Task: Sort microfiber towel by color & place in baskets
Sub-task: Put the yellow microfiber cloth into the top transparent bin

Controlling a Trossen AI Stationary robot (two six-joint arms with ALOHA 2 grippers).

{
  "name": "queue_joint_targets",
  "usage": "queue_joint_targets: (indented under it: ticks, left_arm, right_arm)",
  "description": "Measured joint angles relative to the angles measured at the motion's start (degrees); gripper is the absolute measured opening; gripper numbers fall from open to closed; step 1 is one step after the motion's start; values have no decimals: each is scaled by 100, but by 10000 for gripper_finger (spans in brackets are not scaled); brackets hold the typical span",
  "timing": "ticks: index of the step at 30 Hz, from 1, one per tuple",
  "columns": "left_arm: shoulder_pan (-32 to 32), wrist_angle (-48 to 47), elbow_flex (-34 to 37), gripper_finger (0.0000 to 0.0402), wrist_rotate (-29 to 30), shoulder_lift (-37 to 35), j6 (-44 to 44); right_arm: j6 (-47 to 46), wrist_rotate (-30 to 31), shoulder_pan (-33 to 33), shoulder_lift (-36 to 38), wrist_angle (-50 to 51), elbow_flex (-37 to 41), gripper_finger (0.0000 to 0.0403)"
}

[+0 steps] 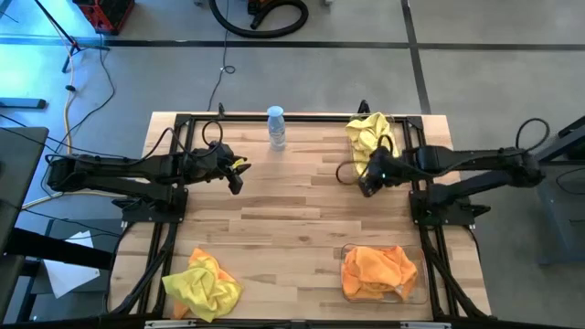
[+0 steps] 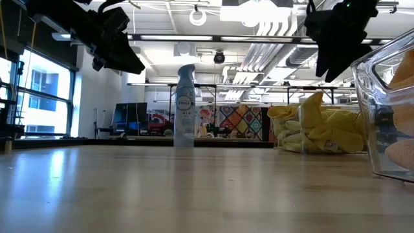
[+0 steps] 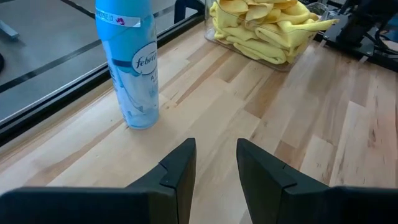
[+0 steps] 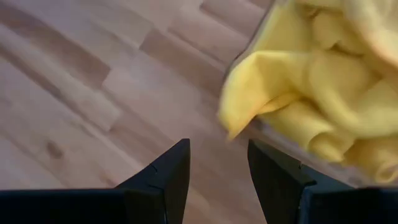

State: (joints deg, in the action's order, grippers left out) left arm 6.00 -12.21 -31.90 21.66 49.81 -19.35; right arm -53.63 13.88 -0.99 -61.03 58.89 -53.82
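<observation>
From above, a mixed yellow-and-orange heap [image 1: 202, 284] sits loose at the bench's [image 1: 292, 210] near left corner, so wrong-colour sorting is the risk; orange towels [image 1: 377, 270] fill the near basket [image 1: 420, 291]. Right wrist: right gripper [image 4: 217, 168], fingers apart and empty, hovers beside the yellow towels [image 4: 323, 93] overhanging the far basket and could drag them out. Left wrist: left gripper [image 3: 216, 165], narrowly parted, empty, faces the spray bottle [image 3: 132, 62], a tip-over hazard.

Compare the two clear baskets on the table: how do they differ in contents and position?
The far basket, at the back right corner beside the right claw, holds yellow towels heaped above its rim, one corner draping over the side. The near basket, at the front right, holds orange towels lying lower inside it. Both are clear plastic bins on the table's right side.
</observation>
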Motion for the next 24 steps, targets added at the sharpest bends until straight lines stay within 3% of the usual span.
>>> queue_joint_targets:
  ticks: [4,9,18,24]
  left_arm:
    - [0,2,0,103,-1,1,0]
    - [0,7,0,103,-6,1,-7]
    - [0,7,0,103,-10,1,-57]
    - [0,7,0,103,-9,0,-57]
  right_arm:
    - [-450,319,445,-225,140,0,157]
    - [-690,653,429,-729,295,0,157]
    - [-129,1198,-403,-997,221,0,157]
    - [618,839,-1163,-1075,-287,0,157]
